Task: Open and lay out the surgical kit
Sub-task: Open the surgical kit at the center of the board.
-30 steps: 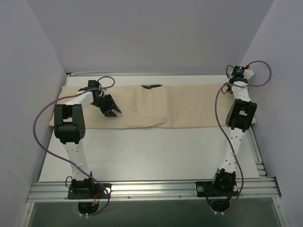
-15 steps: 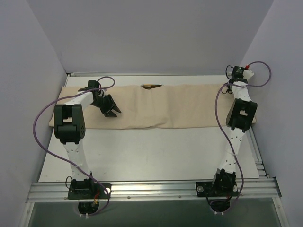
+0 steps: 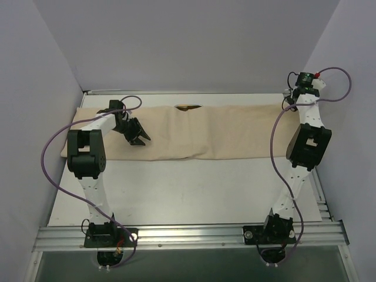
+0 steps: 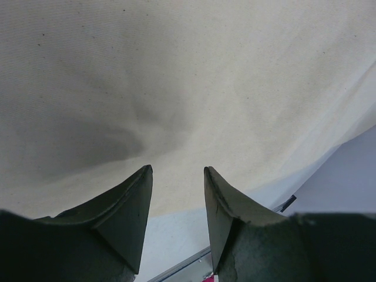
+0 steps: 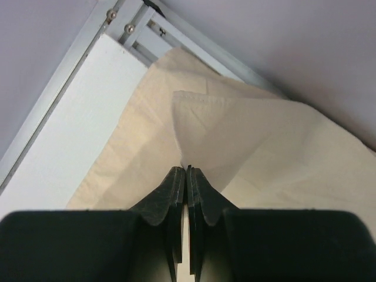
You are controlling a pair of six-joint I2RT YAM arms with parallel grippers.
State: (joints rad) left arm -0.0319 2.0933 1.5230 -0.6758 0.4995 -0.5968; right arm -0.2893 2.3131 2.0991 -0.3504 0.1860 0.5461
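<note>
3 walls [image 3: 188, 47], white table [image 3: 194, 188], beige wrap [image 3: 223, 132]

One cloth wrap [image 3: 200, 134], one table [image 3: 188, 188], two pincers: left pincer [image 4: 176, 176] and right pincer [image 5: 187, 171].

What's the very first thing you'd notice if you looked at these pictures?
A long beige cloth wrap stretches across the far side of the white table, nearly from wall to wall. At its far right corner the right gripper is pinched shut on a fold of it, which stands up in a little peak. The left gripper hangs open over the cloth's left end.
</note>
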